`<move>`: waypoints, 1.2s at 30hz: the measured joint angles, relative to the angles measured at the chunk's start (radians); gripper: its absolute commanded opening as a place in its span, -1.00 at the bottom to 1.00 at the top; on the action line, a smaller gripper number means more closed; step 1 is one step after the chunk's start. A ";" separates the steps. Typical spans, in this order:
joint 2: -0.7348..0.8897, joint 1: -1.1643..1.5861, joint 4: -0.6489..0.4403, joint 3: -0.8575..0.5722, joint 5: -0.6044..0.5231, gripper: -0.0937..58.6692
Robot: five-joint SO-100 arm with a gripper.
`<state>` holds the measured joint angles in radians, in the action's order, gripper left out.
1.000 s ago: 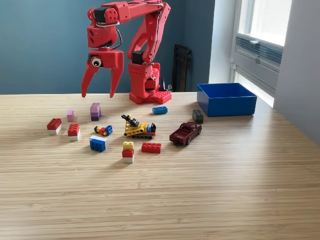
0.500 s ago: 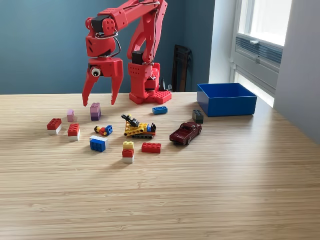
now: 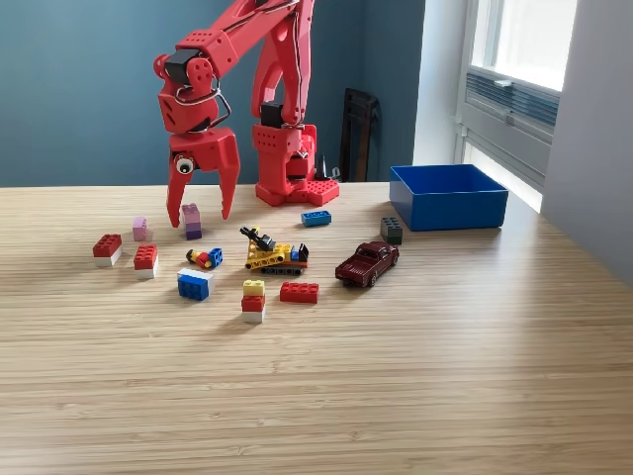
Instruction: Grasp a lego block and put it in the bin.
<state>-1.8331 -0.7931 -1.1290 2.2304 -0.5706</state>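
In the exterior view, the red plastic gripper (image 3: 201, 222) points down with its two prongs spread apart, straddling the purple stacked lego block (image 3: 191, 221) at the table's far left; nothing is gripped, and whether the prongs touch the block cannot be told. The shallow square blue plastic bin (image 3: 448, 196) sits at the far right of the light wooden table (image 3: 396, 376), well apart from the gripper. Between them lie a small blue flat brick (image 3: 316, 218), a yellow toy vehicle (image 3: 273, 254) and a dark red toy car (image 3: 367, 262).
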 measured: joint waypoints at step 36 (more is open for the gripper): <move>0.094 0.160 -0.267 -0.316 0.153 -0.99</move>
<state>-1.7395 -0.6335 -1.3959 1.9144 -0.4172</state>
